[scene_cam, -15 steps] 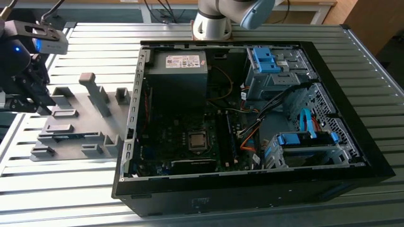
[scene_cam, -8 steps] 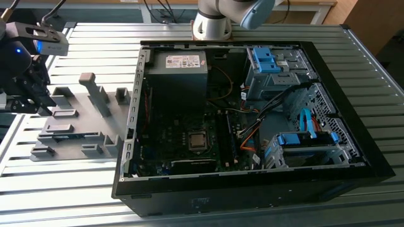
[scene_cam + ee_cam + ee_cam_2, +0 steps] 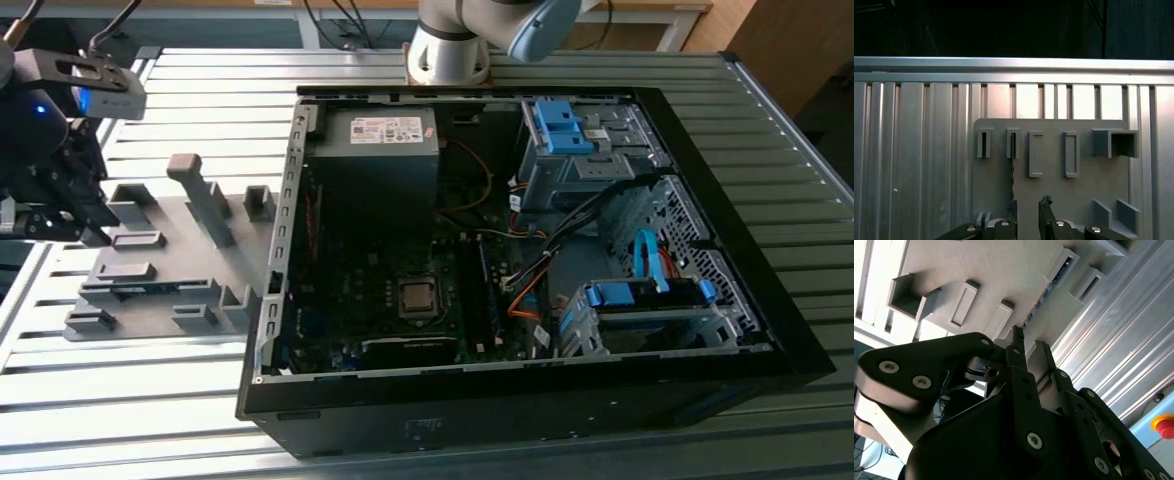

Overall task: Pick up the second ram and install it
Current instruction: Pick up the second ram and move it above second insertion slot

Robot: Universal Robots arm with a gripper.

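Note:
The second ram [image 3: 1013, 167] is a thin stick seen edge-on, standing in a slot of the grey fixture plate [image 3: 1079, 195]. In the second wrist view the second ram [image 3: 1046, 290] runs from a slot block toward the fingertips. My gripper [image 3: 1027, 206] is open just above the plate, with one finger [image 3: 1012, 209] in line with the stick's near end and the other finger [image 3: 1044, 205] off to the side. The gripper [image 3: 1028, 342] holds nothing. In the exterior view the gripper [image 3: 74, 225] hangs over the fixture plate [image 3: 160, 300] at the exterior view's left.
An open computer case [image 3: 534, 260] lies on the slatted aluminium table [image 3: 134, 400], with its motherboard [image 3: 400, 300], cables and blue drive cages. Grey fixture blocks [image 3: 207, 200] stand up from the plate. A red emergency-stop button [image 3: 1165, 426] sits beyond the table edge.

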